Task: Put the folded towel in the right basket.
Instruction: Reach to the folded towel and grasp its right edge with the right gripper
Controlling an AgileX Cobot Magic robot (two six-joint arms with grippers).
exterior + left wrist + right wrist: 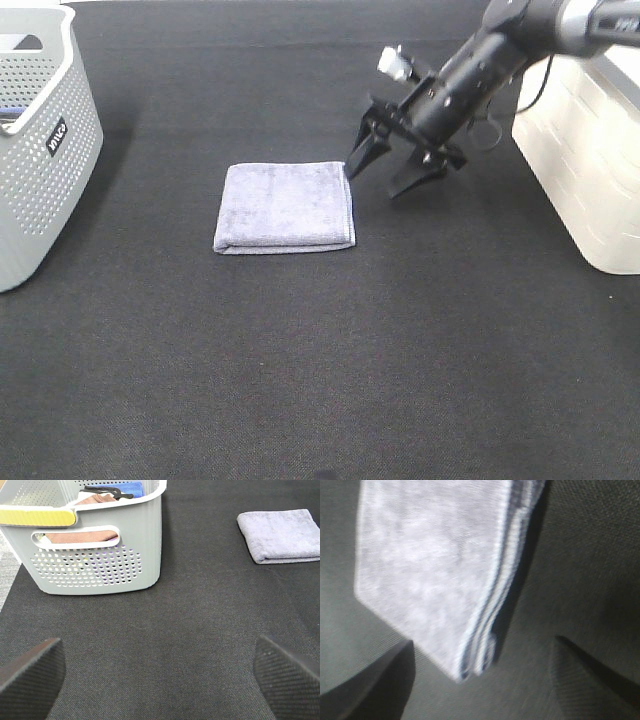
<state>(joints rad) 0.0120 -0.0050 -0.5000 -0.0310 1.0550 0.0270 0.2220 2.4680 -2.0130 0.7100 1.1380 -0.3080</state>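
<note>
L gripper (159, 680): jaws wide apart, empty, high over the mat (320, 380), well left of towel (285, 207). I judge it parked clear of the job. Towel lies flat and folded, not yet lifted. R gripper (375, 180) sits at towel's far right corner, jaws apart, nothing held, angled down, prob. to pinch the stacked edge. Right basket (590, 170) stands well right of towel.

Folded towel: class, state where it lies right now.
Exterior high view: the folded towel lies flat on the black mat near centre, the grey basket to its left, the open right gripper at its far right corner.
</note>
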